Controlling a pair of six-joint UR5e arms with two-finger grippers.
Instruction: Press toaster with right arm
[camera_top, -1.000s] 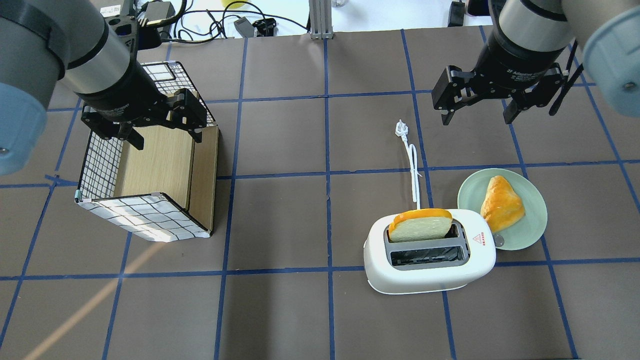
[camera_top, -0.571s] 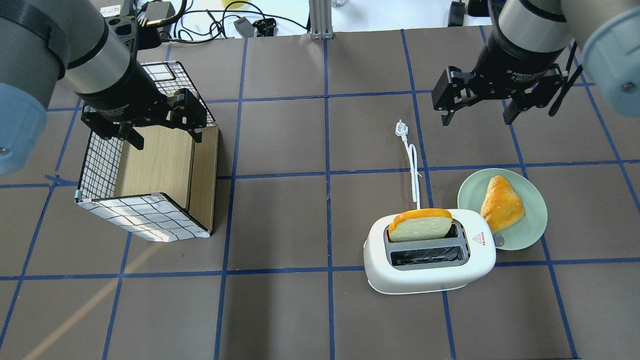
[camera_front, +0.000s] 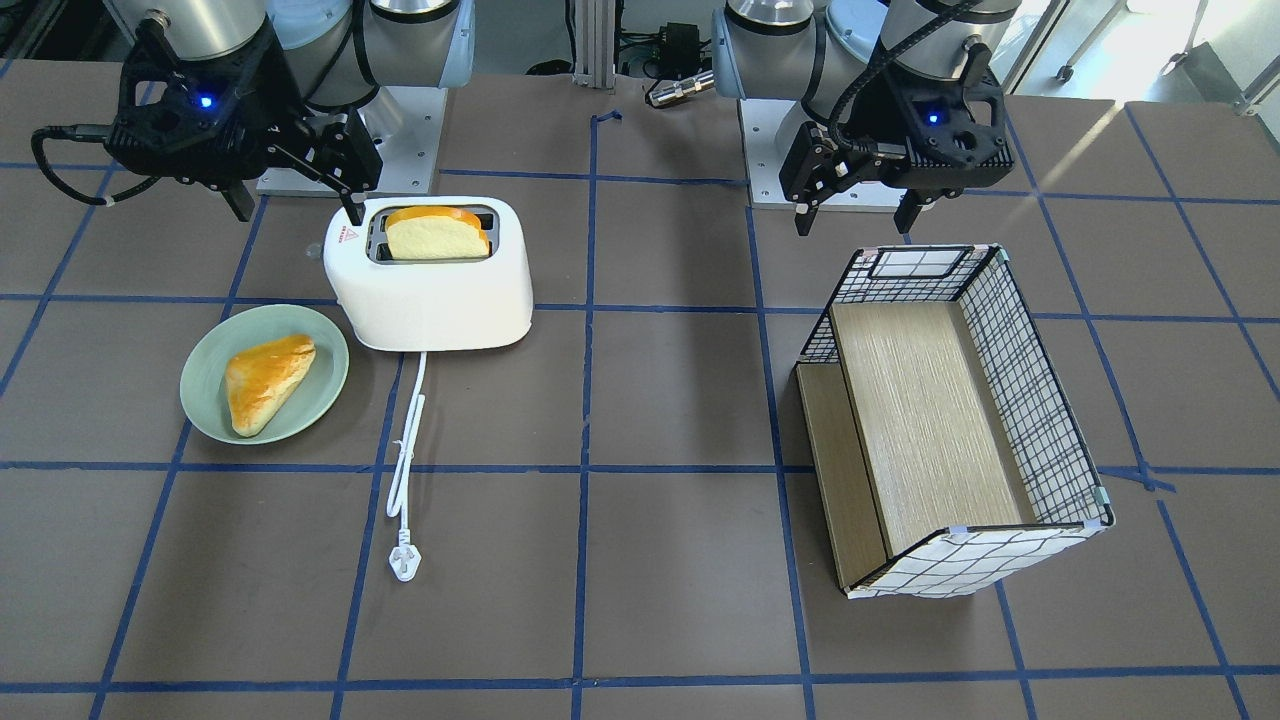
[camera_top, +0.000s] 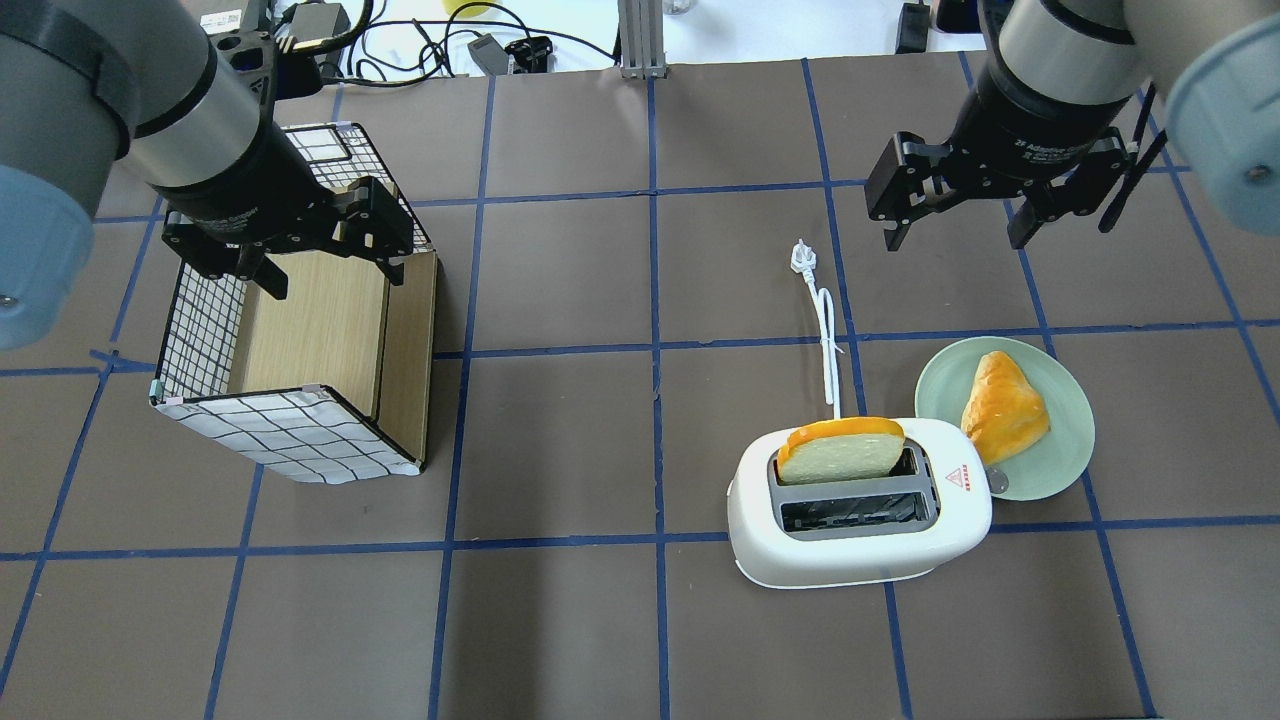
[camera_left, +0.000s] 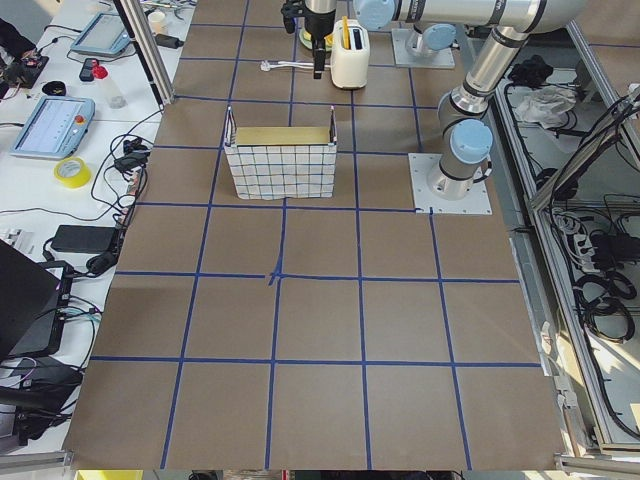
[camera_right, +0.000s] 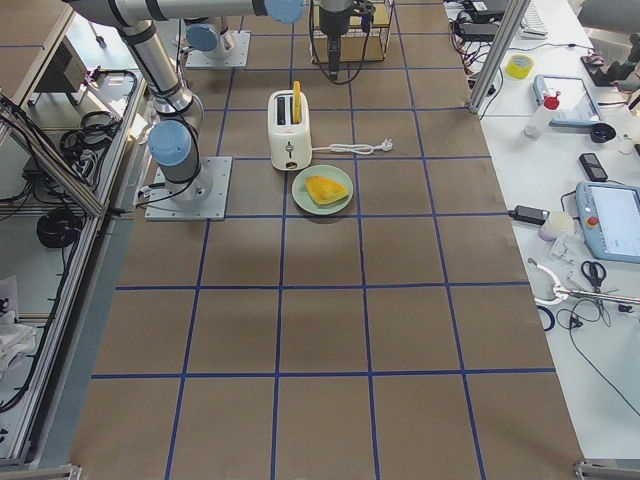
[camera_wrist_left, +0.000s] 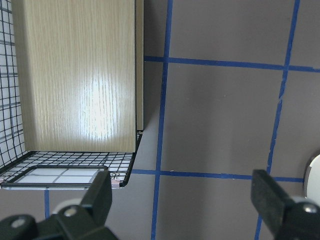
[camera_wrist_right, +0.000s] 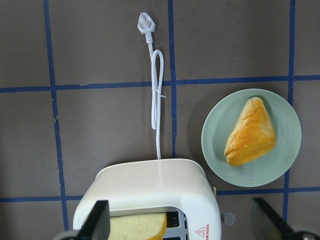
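bright, even light; glare on the basket floor.

The toaster has a glossy, smooth white plastic shell, and its cord looks like smooth white plastic too. The desk is matt brown, lined with blue tape. The box pairs pale wood-grain panels with black wire mesh and checked white cloth. The plate is smooth pale green; the pastry has a shiny golden glaze. The right arm is silver metal.
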